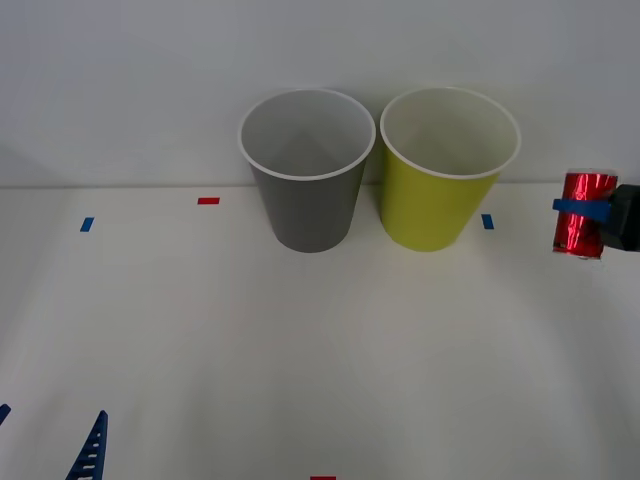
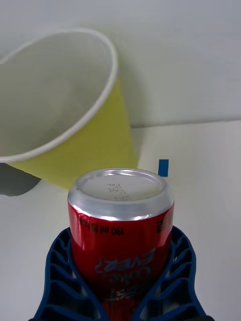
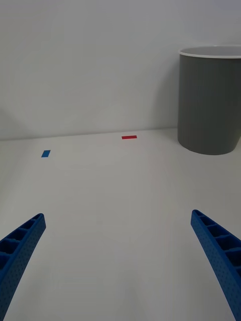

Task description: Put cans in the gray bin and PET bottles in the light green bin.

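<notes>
My right gripper (image 2: 120,296) clamps the can (image 1: 585,215); my left gripper (image 3: 120,266) waits open. I should carry it past the green bin (image 1: 440,200), releasing over the gray bin (image 1: 310,200).

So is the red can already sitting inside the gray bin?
No, the red can is gripped by the right gripper out past the light green bin, and the gray bin holds nothing.

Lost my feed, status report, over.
Right tool shut on red can, right of light green bin. Left tool open, parked low left. Gray bin beyond the green.
</notes>
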